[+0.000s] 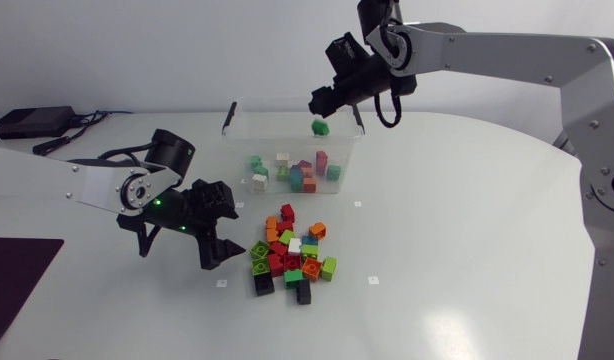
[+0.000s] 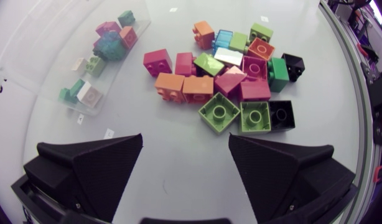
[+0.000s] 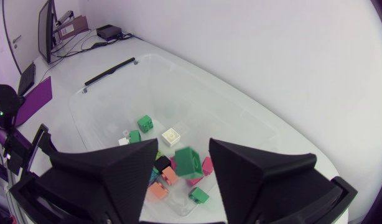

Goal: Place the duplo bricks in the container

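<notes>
The white worktop [image 1: 467, 250] carries all items. The left arm [image 1: 87, 185] enters from the worktop's left edge. The right arm [image 1: 487, 45] enters from the right edge and extends past the middle.

A clear container [image 1: 277, 130] stands toward the far edge, near the middle. It holds a loose layer of bricks [image 1: 297, 172].

A pile of duplo bricks [image 1: 292, 258] lies on the worktop on the near side of the container, apart from it.

The left end effector [image 1: 235, 228] sits low, just beside the pile on its left-edge side. Its fingers are spread wide with nothing between them.

The right end effector [image 1: 332, 105] hangs above the container with its fingers apart. A green brick [image 1: 320, 126] is in mid-air just under the fingertips, touching neither finger.
</notes>
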